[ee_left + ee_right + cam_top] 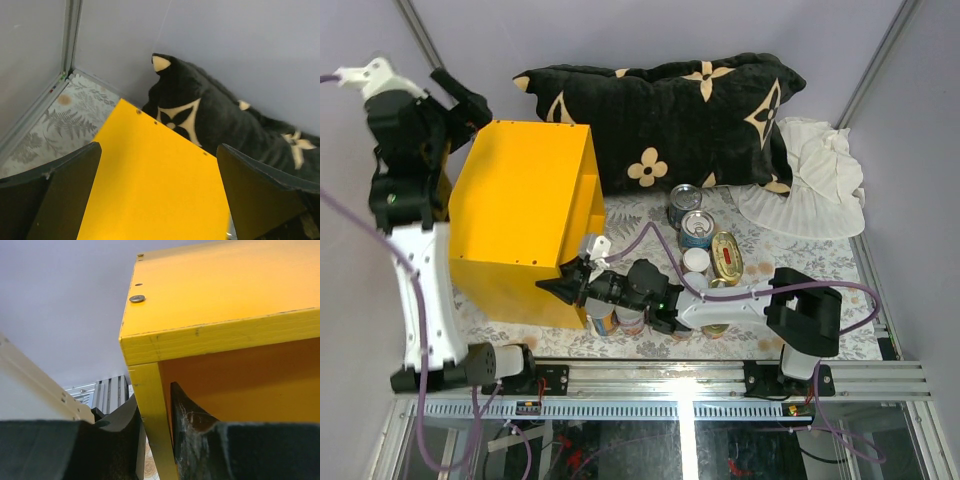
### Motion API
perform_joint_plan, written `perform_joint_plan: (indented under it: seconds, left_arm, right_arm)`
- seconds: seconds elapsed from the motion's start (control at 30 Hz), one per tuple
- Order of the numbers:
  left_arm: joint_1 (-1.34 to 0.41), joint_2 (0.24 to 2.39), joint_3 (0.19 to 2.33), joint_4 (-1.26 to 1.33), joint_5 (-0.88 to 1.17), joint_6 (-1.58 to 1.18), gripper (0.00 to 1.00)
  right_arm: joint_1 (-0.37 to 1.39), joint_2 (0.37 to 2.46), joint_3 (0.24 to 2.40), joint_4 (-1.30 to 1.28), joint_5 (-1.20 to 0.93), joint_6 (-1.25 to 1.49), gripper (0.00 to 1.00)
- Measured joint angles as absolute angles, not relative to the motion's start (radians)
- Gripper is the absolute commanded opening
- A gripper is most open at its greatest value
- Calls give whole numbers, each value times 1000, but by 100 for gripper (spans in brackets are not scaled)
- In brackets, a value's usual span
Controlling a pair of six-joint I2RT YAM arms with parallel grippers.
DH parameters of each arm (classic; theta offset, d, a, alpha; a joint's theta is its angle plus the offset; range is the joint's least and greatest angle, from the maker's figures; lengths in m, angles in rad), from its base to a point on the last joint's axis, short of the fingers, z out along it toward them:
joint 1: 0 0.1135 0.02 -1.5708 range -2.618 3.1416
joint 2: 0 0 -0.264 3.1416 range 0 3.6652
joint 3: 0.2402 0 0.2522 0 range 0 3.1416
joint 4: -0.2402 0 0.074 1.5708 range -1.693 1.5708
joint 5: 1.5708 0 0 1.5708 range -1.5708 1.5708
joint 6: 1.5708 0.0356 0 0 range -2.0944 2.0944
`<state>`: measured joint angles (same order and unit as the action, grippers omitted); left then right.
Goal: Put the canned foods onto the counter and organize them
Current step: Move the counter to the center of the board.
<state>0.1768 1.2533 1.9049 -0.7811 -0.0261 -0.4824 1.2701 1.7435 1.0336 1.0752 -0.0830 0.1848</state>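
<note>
pale lilac-grey walls (pixel 650 30) close in three sides, with slanted metal posts (pixel 420 32) in the far corners. a fern-print tablecloth (pixel 825 255) covers the table. a black pillow (pixel 660 110) with cream flowers lies along the back wall, touching a crumpled white cloth (pixel 812 175) on its right. a silver rail (pixel 670 380) at the near edge catches a bright streak of light.

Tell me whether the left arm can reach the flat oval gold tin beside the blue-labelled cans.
Probably not: the left gripper hovers above the bright yellow box, and the right arm lies across the way to the gold tin.
</note>
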Motion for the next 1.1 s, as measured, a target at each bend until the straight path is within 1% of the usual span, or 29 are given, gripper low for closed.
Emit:
perform_joint_plan:
  seconds: [0.13,0.23,0.3,0.4,0.47,0.57,0.77,0.83,0.97,1.1]
  left_arm:
    - [177,1389,1853,-651,9,-347,100]
    - [177,1515,1843,-588,54,-220,100]
    - [178,1599,1876,-572,91,-155,100]
    - [181,1742,2005,-567,160,-75,100]
    - [189,1795,2055,-549,207,-45,100]
    - [222,1829,2105,-509,300,-46,100]
    - [297,1987,2392,-390,497,-103,100]
    - [297,2024,2431,-349,551,-125,100]
    - [281,2108,2440,-228,646,-172,100]
    - [248,2185,2405,-159,607,-162,100]
  right_arm:
    - [1274,1726,1014,1075,-51,186,0]
    - [1277,1679,960,1075,-15,187,0]
    - [1280,1647,921,1084,5,187,0]
    - [1284,1610,872,1105,38,183,0]
    - [1287,1594,850,1115,61,176,0]
    - [1291,1589,838,1131,96,164,0]
    - [1291,1589,836,1136,146,153,0]
    - [1290,1591,836,1136,162,152,0]
    - [1280,1591,836,1135,182,155,0]
    - [1267,1572,825,1119,195,159,0]
